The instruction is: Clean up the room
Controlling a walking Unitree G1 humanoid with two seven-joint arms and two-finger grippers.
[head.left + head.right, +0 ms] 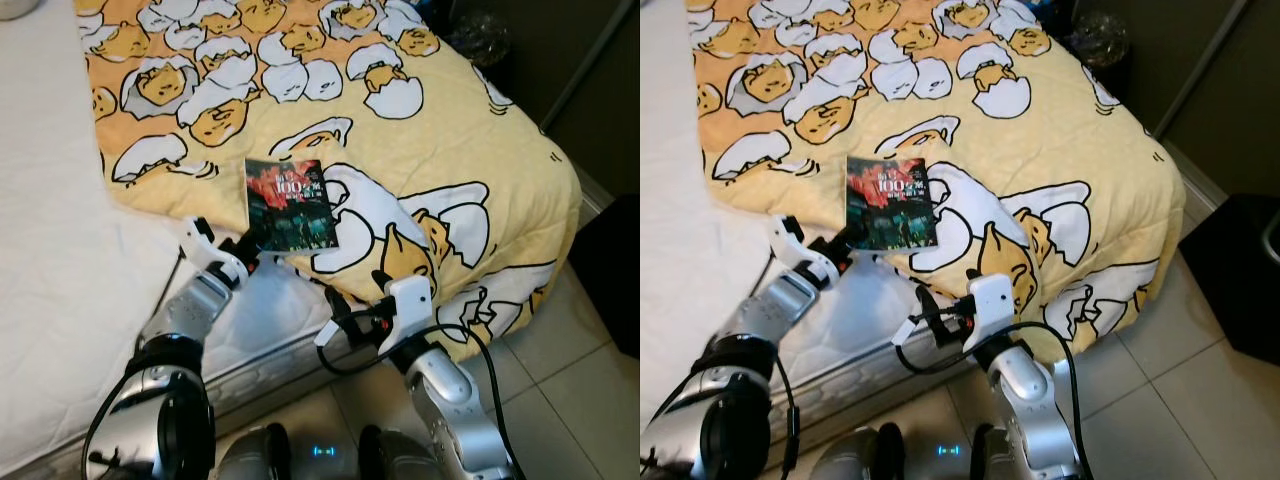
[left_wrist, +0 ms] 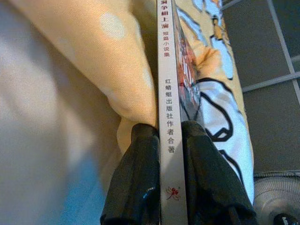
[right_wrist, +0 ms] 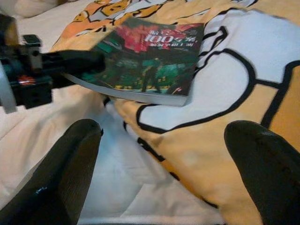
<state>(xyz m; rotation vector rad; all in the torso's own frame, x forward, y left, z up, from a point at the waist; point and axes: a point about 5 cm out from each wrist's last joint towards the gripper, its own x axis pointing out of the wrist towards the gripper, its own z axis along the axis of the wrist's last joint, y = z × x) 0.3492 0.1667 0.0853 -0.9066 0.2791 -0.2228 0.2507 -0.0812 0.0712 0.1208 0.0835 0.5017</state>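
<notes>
- On the near edge of the quilt, the left gripper is clamped on the book.
- Right gripper waits nearby, fingers apart.
- Next, I think: lift the book off the bed.

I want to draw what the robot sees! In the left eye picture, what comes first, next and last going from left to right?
White quilted mattress → left claw, shut on the dark paperback book with a red and green cover → right claw, open → yellow blanket with cartoon egg pattern → pale tiled floor.
</notes>
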